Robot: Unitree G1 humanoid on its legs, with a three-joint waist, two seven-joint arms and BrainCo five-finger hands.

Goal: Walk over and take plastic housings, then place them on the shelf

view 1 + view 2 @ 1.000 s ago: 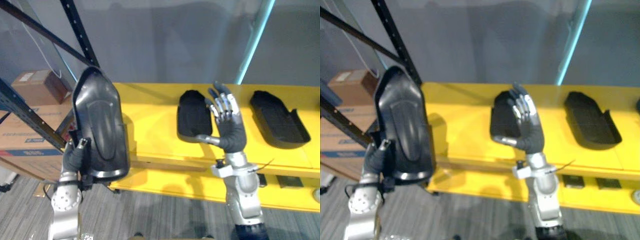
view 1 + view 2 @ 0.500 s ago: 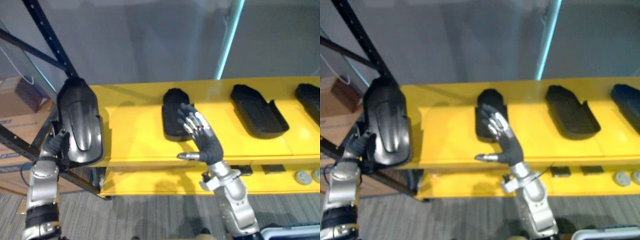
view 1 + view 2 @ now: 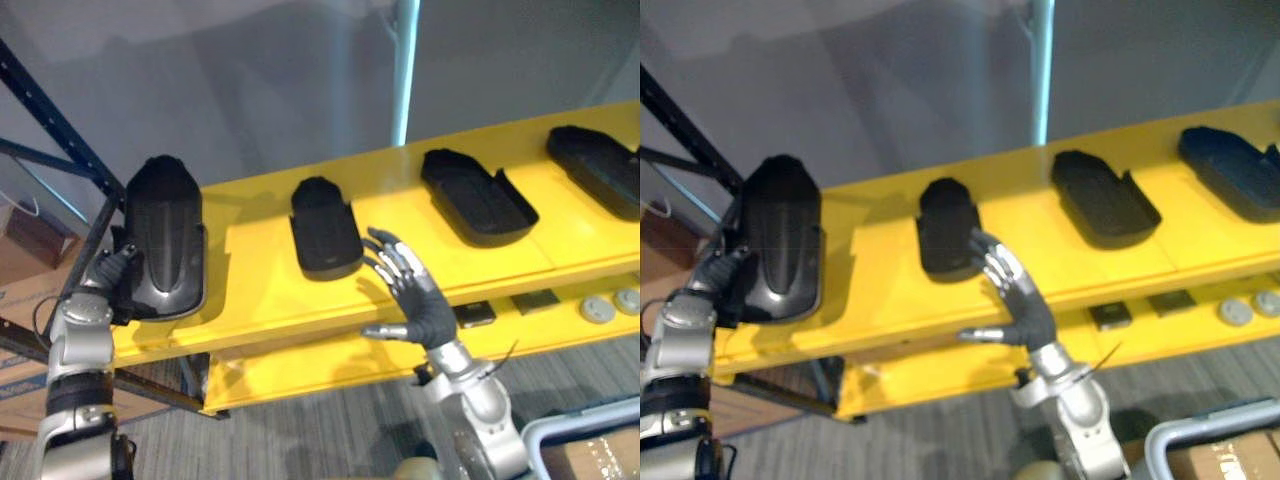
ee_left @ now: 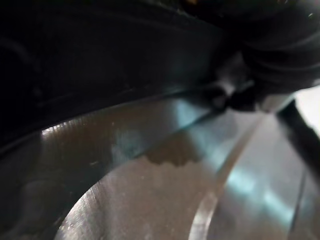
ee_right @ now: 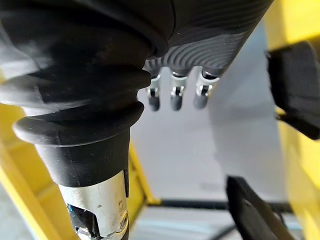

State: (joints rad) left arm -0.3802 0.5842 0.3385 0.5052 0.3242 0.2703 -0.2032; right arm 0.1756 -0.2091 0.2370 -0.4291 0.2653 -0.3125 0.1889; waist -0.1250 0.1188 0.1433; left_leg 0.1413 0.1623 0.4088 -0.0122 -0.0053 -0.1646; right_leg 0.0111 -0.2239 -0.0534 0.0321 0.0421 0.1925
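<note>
A large black plastic housing (image 3: 165, 235) lies tilted over the left end of the yellow shelf (image 3: 250, 290). My left hand (image 3: 110, 275) is shut on its left edge, and I cannot tell whether it rests on the shelf. Its dark glossy surface (image 4: 100, 65) shows very close in the left wrist view. Three more black housings lie along the shelf: one (image 3: 325, 225) in the middle, one (image 3: 475, 195) further right, and one (image 3: 595, 170) at the far right. My right hand (image 3: 405, 290) hovers open in front of the shelf edge, below the middle housing, holding nothing; its fingers (image 5: 172, 95) are straight.
Dark blue rack uprights (image 3: 60, 130) stand at the left, with cardboard boxes (image 3: 25, 230) behind them. A teal post (image 3: 405, 70) rises behind the shelf. Small parts (image 3: 475, 315) and round pieces (image 3: 600, 308) sit on the lower yellow ledge. A grey bin rim (image 3: 590, 440) is at lower right.
The view has swung right along the shelf. The held housing has moved level and is now over the shelf's left end. My right hand has sunk lower, still open.
</note>
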